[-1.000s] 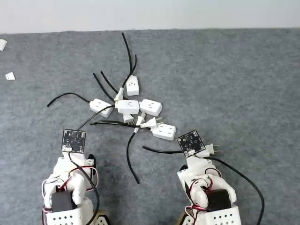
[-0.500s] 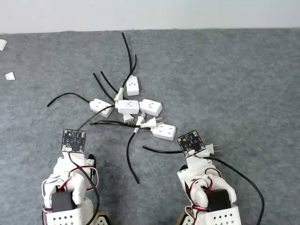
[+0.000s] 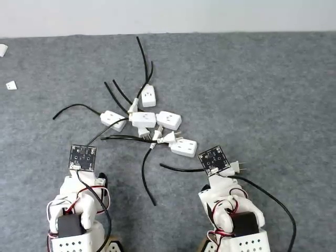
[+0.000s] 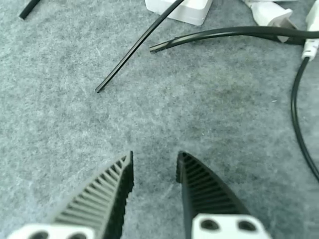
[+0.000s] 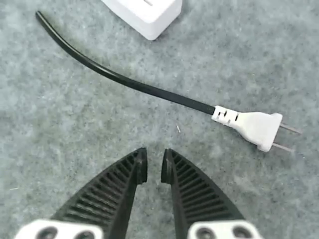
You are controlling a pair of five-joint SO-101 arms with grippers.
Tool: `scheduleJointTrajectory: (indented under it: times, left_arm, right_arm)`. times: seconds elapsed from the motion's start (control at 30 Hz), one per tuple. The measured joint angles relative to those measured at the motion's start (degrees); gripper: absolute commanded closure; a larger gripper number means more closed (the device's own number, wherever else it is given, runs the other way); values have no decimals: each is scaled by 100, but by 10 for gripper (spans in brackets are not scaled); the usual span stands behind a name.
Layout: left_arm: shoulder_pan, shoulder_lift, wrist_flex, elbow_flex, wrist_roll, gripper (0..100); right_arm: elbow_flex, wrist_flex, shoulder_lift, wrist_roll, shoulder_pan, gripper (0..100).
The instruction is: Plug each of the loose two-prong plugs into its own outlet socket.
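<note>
Right gripper [image 5: 153, 167]: almost closed, thin slit between the jaws, holding nothing. We see it over bare mat [image 3: 273, 79].
Left gripper [image 4: 154, 164]: jaws a little wider apart, also holding nothing, short of the tangle [image 3: 152, 131].
Loose plug [image 5: 254, 128]: flat on the mat just beside the right gripper. In the high view it's on that gripper's outer side, away from the left arm.
Axis: the plug's long axis runs crosswise to the right gripper's reach. Prongs point outward, away from the tangle. Its cable [image 5: 124, 79] trails back toward the middle, passing just ahead of the jaws.
Nearest socket [image 3: 184, 147]: on the opposite side of the right gripper from the prongs. We judge the plug needs turning round before it can go in.
Nearer arm: right, clearly. The left is well apart from this plug.
Socket count: we count five white blocks in the high view, four clustered and one a bit farther out.
Plug count: one lying alone and at least three in the tangle. Overlapping cables stop us giving an exact total.
</note>
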Motion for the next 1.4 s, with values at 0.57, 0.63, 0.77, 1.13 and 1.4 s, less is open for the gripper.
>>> scheduleJointTrajectory:
  times: [0.57, 0.63, 0.77, 1.13, 1.4]
  left_arm:
    - [-220, 0, -62, -211, 0, 863]
    - [-220, 0, -70, -211, 0, 863]
    - [-220, 0, -88, -211, 0, 863]
    - [-123, 0, -343, -598, 0, 863]
    - [-448, 264, -316, -1644, 9, 863]
  right_arm:
    - [0, 0, 0, 0, 0, 933]
    - [0, 0, 0, 0, 0, 933]
    - [0, 0, 0, 0, 0, 932]
    - [0, 0, 0, 9, 431, 929]
    - [0, -1240, 0, 721, 1908, 930]
